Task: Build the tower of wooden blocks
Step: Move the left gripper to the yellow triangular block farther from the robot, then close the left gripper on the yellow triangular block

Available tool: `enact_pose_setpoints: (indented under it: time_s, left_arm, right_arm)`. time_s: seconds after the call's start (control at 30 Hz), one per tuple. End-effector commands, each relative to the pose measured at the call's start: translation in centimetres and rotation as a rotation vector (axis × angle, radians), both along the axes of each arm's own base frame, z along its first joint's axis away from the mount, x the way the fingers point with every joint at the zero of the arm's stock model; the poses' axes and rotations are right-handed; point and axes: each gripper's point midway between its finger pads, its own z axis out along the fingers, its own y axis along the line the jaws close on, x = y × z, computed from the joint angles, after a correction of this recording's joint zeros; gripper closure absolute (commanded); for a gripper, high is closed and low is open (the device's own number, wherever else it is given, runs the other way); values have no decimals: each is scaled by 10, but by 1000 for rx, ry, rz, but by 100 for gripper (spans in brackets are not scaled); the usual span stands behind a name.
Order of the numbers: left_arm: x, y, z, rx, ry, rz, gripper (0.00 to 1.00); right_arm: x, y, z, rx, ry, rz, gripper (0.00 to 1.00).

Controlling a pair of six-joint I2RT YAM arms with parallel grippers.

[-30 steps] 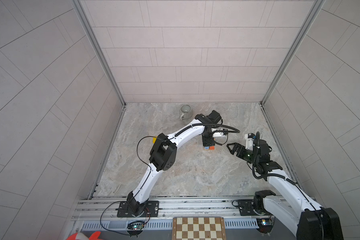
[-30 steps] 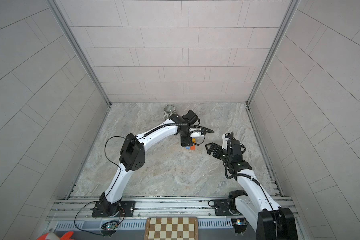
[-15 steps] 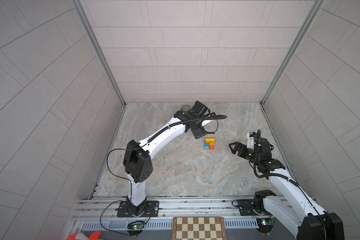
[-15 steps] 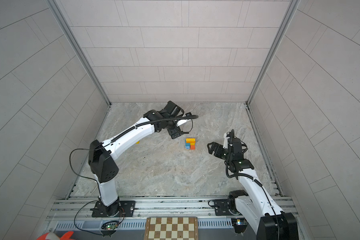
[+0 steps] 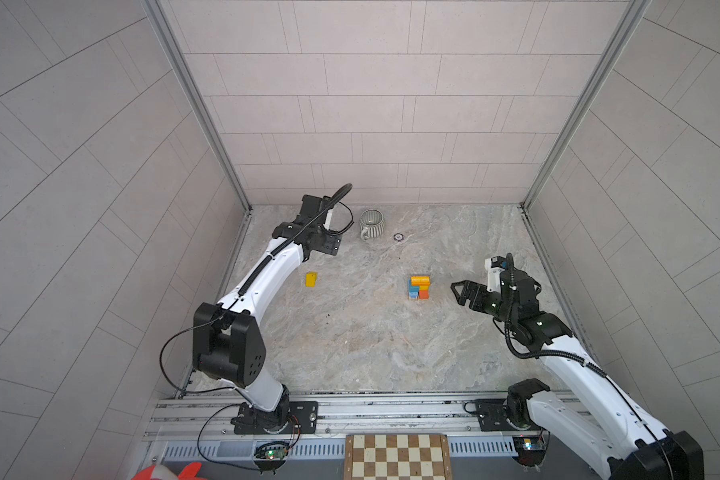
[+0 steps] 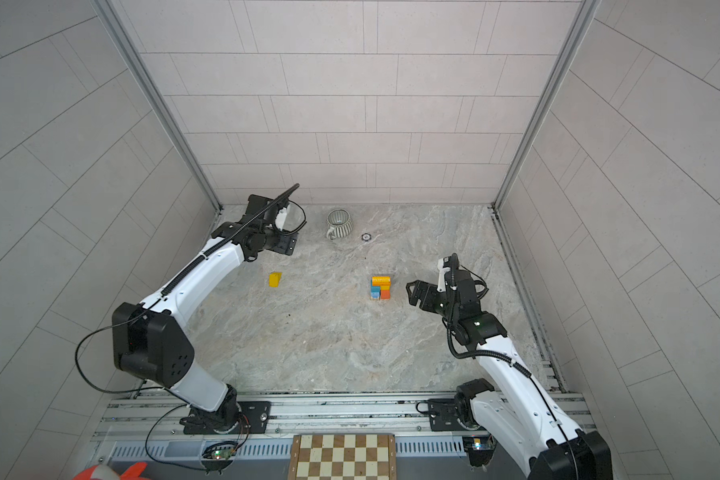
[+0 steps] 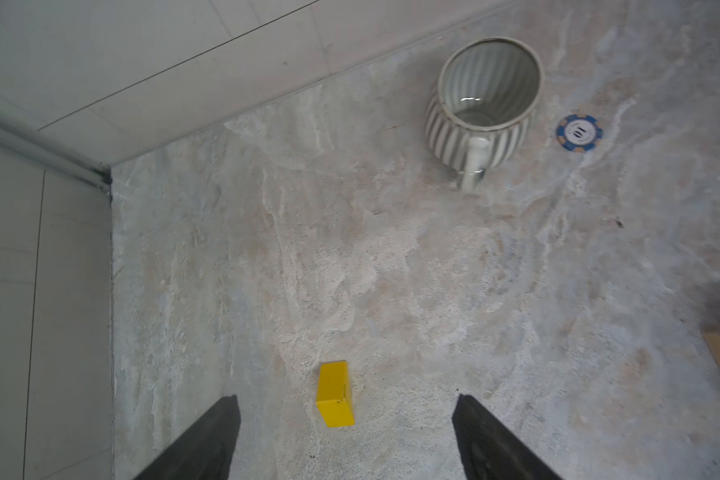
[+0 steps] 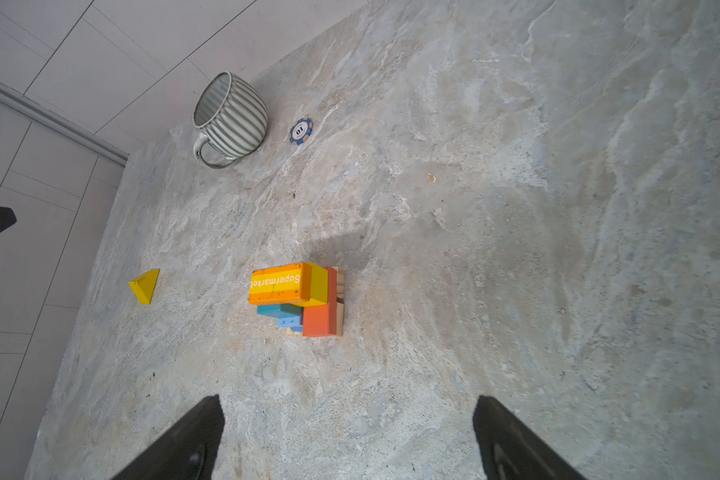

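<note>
Tower: the wood block tower (image 5: 419, 287) stood on the marble table (image 5: 350, 332), well apart from the grey ribbed cup (image 5: 371, 224), off toward the right arm's side and nearer the arm bases.
Top of tower: an orange block reading "Supermarket" (image 8: 279, 282) lay uppermost, with yellow, blue, orange-red and bare-wood pieces under it.
Loose piece: one yellow block (image 7: 335, 394) lay alone, well apart from the cup, on the left arm's side.
Left gripper: the left gripper (image 7: 346, 401) hung near the cup, jaws spread wide and nothing gripped. In the wrist view the yellow block showed between them, untouched.
Right gripper: the right gripper (image 8: 348, 401) was far from the cup, past the tower. Its jaws were wide apart, empty and clear of the blocks.
Chip: a blue poker chip (image 5: 398, 237) lay just beside the cup.
</note>
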Motion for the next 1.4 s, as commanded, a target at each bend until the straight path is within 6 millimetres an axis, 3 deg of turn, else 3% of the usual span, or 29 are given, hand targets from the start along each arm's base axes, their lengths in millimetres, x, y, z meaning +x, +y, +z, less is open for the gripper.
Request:
enact_pose_setpoints:
  time_s: [0.0,0.07,0.2,0.4,0.67,0.87,1.07,1.37]
  left_arm:
    - [-1,32,-21,-24,29,167,14]
    - [-2,45,-31,-20,44,216,15]
    - [-6,63,-59,2,124,284,24]
    - [-7,64,-101,6,214,287,28]
    - [-3,65,-129,9,246,320,30]
    - [-8,51,-155,-63,284,287,32]
    - [-7,35,-161,-131,316,224,34]
    - [-17,35,-177,-121,408,233,38]
  right_arm:
    - [6,-1,-1,-25,7,-33,5]
    - [14,2,10,-23,-15,-32,6]
    - [28,4,7,-32,-11,-41,6]
    - [46,6,5,-42,-15,-60,5]
    - [65,12,-7,-50,-4,-46,3]
    - [65,11,-20,-68,17,-32,3]
    - [64,13,-26,-52,18,-28,2]
    - [64,14,-28,-41,19,-25,2]
